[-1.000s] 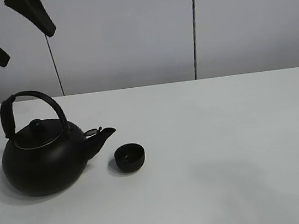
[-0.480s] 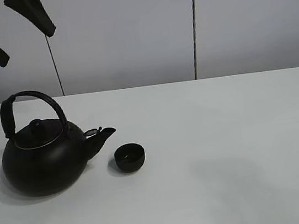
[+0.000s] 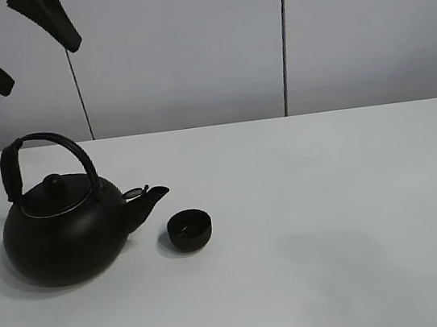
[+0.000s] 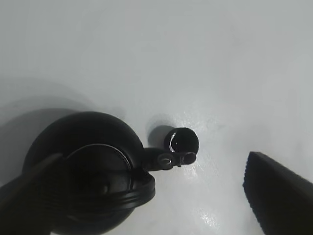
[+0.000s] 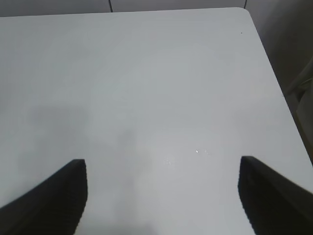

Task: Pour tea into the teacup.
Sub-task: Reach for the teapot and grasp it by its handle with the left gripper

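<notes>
A pale counter (image 3: 329, 197) runs before grey wall panels. We find the kettle (image 3: 62, 234) near left, its spout aimed right at the teacup (image 3: 189, 229) just beside it. Our left fingers (image 3: 48, 21) hang wide apart and empty, high above the handle (image 3: 70, 148), the nearer arm. Right fingers (image 5: 49, 200) stand apart, holding nothing.

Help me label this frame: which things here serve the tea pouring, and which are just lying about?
For the job: kettle, teacup, left gripper, open, high above the kettle.
Lying about: nothing loose; right gripper open over bare table.
</notes>
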`<action>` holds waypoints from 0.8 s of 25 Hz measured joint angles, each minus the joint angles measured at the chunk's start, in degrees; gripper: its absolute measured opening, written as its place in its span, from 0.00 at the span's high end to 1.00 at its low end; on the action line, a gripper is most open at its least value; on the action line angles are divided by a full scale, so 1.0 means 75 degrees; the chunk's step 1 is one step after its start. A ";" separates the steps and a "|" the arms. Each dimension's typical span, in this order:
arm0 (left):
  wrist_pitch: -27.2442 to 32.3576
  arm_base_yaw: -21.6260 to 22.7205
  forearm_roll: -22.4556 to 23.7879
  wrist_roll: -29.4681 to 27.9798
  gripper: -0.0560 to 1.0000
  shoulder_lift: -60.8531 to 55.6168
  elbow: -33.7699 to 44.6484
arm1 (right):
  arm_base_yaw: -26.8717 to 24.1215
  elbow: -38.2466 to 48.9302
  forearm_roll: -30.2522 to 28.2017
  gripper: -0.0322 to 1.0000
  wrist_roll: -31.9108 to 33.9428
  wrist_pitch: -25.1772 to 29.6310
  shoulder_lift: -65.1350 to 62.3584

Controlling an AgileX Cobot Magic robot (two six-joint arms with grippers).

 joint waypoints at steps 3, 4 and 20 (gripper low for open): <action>-0.0171 0.0025 0.0000 0.0190 0.29 -0.0011 0.0000 | 0.0000 0.0000 0.0000 0.41 0.0000 0.0000 0.0000; -0.0164 0.0032 0.0010 0.0332 0.29 -0.0049 0.0018 | 0.0000 0.0000 0.0000 0.41 0.0000 0.0000 0.0000; -0.9695 -0.0737 0.1312 0.1405 0.29 -0.3653 0.7292 | 0.0000 0.0000 0.0000 0.41 0.0000 -0.0006 0.0000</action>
